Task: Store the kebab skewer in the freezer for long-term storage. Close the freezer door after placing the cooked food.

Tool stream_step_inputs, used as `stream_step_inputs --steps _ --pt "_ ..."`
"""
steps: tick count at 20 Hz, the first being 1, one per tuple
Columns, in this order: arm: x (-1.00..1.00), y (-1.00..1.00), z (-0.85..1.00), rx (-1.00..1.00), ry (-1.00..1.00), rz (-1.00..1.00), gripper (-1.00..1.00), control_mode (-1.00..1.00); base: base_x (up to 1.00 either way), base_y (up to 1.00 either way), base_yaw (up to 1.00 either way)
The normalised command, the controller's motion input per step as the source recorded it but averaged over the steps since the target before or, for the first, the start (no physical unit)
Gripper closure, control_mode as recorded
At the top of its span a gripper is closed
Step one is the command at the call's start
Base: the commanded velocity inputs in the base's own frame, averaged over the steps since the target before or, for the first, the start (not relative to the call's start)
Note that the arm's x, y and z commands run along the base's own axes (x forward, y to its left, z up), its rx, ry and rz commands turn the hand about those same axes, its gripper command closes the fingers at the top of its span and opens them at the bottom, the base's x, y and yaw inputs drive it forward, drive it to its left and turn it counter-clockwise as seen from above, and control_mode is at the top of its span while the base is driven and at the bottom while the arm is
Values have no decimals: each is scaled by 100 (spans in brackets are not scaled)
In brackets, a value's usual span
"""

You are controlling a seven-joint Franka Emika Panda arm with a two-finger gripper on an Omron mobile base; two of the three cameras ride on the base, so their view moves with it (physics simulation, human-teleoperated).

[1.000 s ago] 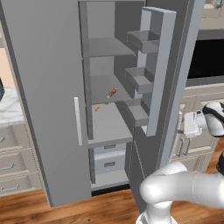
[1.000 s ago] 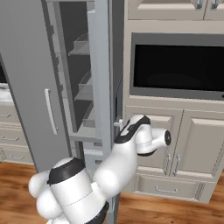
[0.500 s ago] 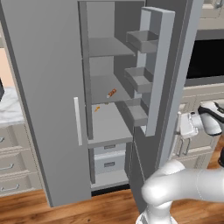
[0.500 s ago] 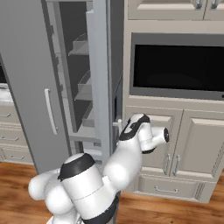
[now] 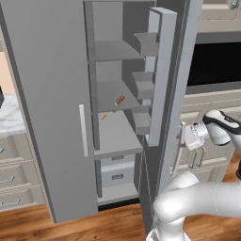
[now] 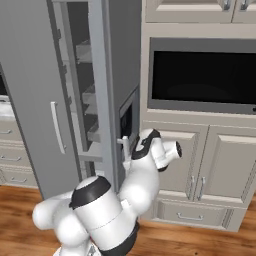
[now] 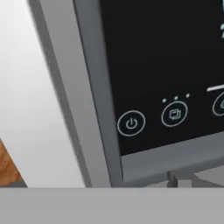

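The kebab skewer (image 5: 119,100) lies on a middle shelf inside the grey freezer (image 5: 47,94), a small orange stick near the shelf's right side. A tiny orange speck (image 5: 103,116) rests on the shelf below it. The freezer door (image 5: 162,56) stands partly open, its inner bins facing the shelves. My gripper (image 5: 182,137) is against the door's outer face, just under the dark dispenser recess (image 6: 128,119). In the hand view the recess's black panel (image 7: 166,65) with round icons is very close. How the jaws stand is not visible.
A black-windowed wall oven (image 6: 205,75) sits right of the freezer door (image 6: 122,60), with cream cabinet doors (image 6: 225,160) beneath it. The freezer's plain left door (image 6: 30,100) is shut. Cream drawers (image 5: 14,179) and a marble counter (image 5: 7,117) are at the left.
My hand has pushed left against the freezer door, and the door has swung a little toward shut. The skewer has stayed on its shelf.
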Motion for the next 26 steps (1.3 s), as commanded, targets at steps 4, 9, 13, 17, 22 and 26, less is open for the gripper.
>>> stream_step_inputs --steps 4,9,13,17,22,26 --pt "0 81 0 0 2 -6 -100 -100 0 0 0" --pt "0 78 0 0 5 -11 -100 -100 0 0 0" --pt "0 56 2 0 12 -11 -100 -100 0 0 0" --pt "0 38 15 0 16 -9 -100 -100 0 0 0" --pt "0 57 25 -1 15 -14 -100 -100 0 0 0" --pt "0 67 24 -2 9 -16 -100 -100 0 0 0"
